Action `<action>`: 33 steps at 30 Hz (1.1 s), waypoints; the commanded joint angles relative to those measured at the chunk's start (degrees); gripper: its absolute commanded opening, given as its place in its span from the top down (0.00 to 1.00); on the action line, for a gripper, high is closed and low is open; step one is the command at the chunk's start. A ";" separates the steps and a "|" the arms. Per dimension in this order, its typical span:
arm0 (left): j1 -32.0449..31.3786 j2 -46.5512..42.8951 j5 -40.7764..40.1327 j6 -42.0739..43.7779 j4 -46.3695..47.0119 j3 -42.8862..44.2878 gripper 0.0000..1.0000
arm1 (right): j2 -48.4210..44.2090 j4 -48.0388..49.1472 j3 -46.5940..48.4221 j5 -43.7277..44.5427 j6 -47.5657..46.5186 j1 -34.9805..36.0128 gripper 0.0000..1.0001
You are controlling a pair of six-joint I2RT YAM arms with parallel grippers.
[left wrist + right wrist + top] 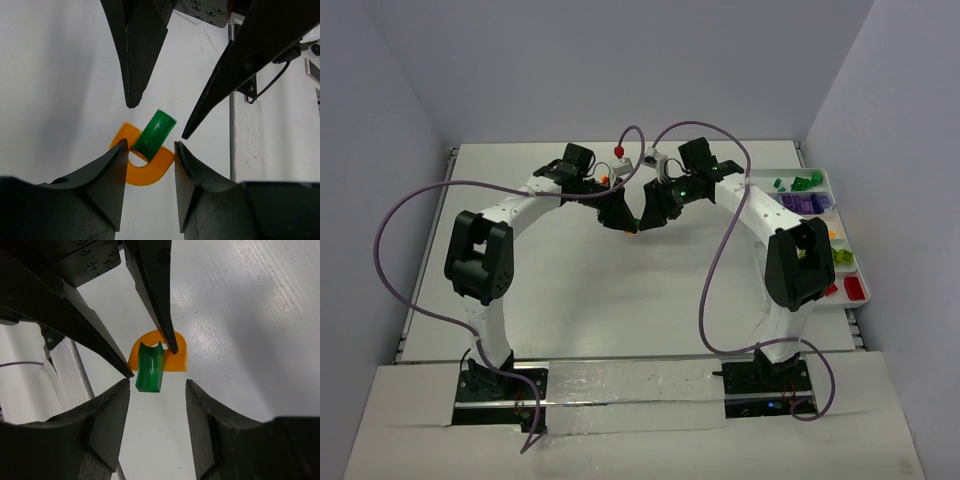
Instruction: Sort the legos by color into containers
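Observation:
An orange arch-shaped lego [147, 172] is held in the air above the white table with a green curved lego [154, 134] stuck on it and tilting up. My left gripper [149, 149] is shut on the orange arch, a fingertip against each side. My right gripper [156, 385] is open, and the green lego [150, 369] sits just beyond its tips, touching neither, with the orange arch [177, 359] behind it. In the top view both grippers, left [620, 222] and right [645, 218], meet tip to tip at the table's middle back and hide the two legos.
The white divided tray [839, 205] lies along the right edge and holds green [800, 182], purple [802, 203], lime [842, 256] and red [855, 288] legos in separate compartments. A clear plastic strip [630, 385] runs along the near edge. Purple cables loop over both arms.

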 commanded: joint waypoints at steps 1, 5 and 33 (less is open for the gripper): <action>-0.66 -0.89 2.27 0.62 -0.52 2.74 0.99 | 0.18 0.33 3.04 0.30 -0.30 0.57 0.47; -0.79 -0.84 2.24 0.54 -0.36 2.71 0.99 | 0.18 0.59 3.13 0.22 -0.34 0.78 0.49; -1.38 -0.31 -1.92 -0.91 -0.26 2.67 0.62 | -1.26 1.94 1.07 0.39 -0.05 1.57 1.00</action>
